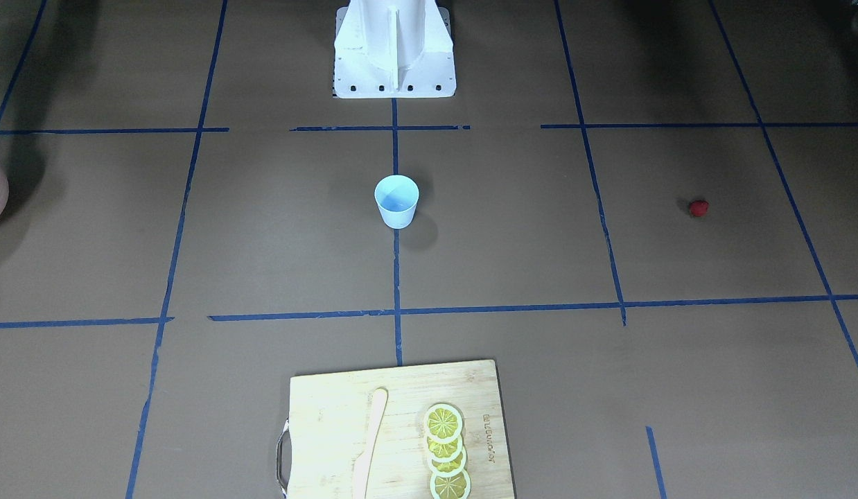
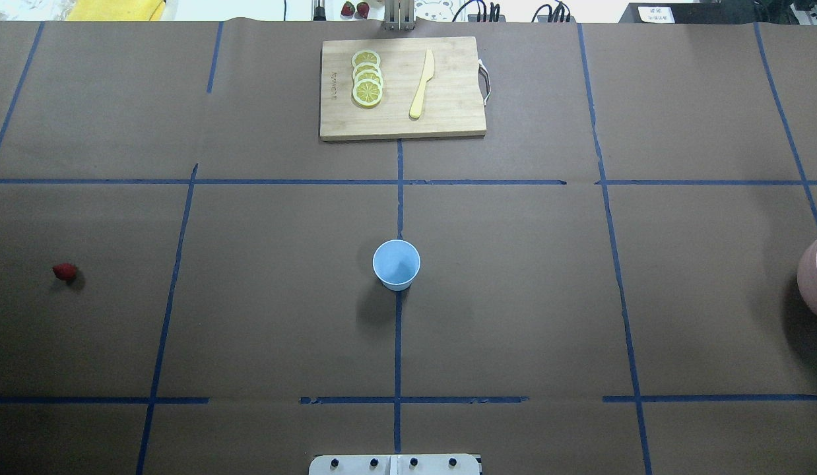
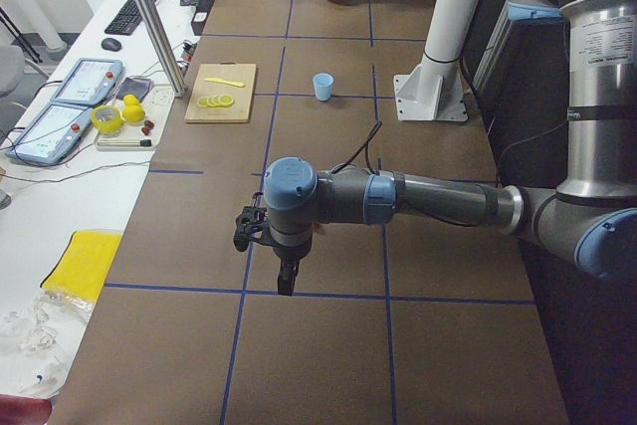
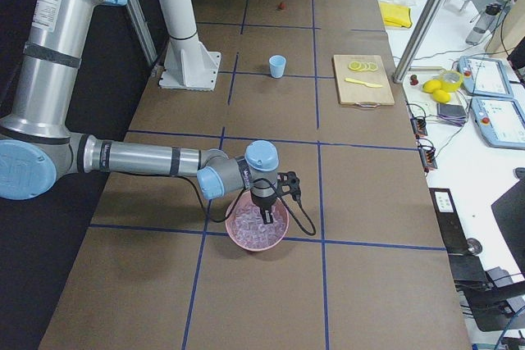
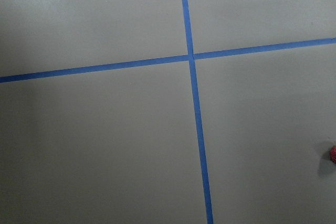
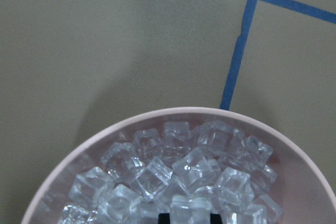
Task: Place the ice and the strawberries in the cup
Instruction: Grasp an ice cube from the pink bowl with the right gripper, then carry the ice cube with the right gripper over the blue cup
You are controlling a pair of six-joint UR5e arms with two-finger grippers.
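Cup (image 2: 396, 264) stands mid-table, seemingly empty, awaiting fillings; right gripper (image 4: 267, 217) dips at the ice (image 6: 157, 177) in the bowl (image 6: 252, 121), left gripper (image 3: 286, 281) hangs near the strawberry (image 2: 65, 271), likely to pick; the left is empty, though I can't tell if it's open or closed; the right has closed, most likely on ice

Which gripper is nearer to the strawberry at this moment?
Left. The left gripper hangs above the table near the strawberry, which shows at the left wrist view's right edge. The right gripper is over the pink bowl of ice at the table's opposite end.

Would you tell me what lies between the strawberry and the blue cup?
Nothing but bare table crossed by one blue tape line, between strawberry and cup, in the overhead view.
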